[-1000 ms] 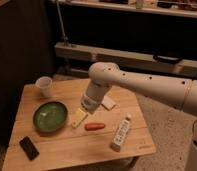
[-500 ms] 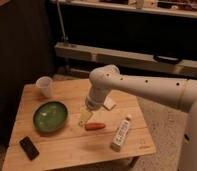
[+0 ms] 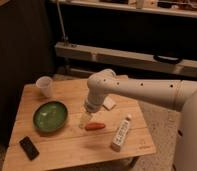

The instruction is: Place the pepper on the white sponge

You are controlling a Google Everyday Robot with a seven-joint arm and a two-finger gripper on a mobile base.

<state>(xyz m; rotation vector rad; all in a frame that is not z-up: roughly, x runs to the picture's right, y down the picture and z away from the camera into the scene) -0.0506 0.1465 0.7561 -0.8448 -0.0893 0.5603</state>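
The red-orange pepper (image 3: 95, 126) lies on the wooden table (image 3: 67, 145) near the front middle. My gripper (image 3: 84, 120) hangs from the white arm, just left of and well above the pepper's left end. The white sponge (image 3: 110, 103) lies flat on the table behind the pepper, partly hidden by the arm.
A green bowl (image 3: 50, 115) sits left of the gripper. A white cup (image 3: 44, 86) stands at the back left. A black phone-like object (image 3: 29, 147) lies at the front left. A long white bar with dark markings (image 3: 120, 133) lies right of the pepper.
The arm has lowered and shifted toward the pepper; the gripper now hangs well above its left end. The pepper and other objects have not moved.
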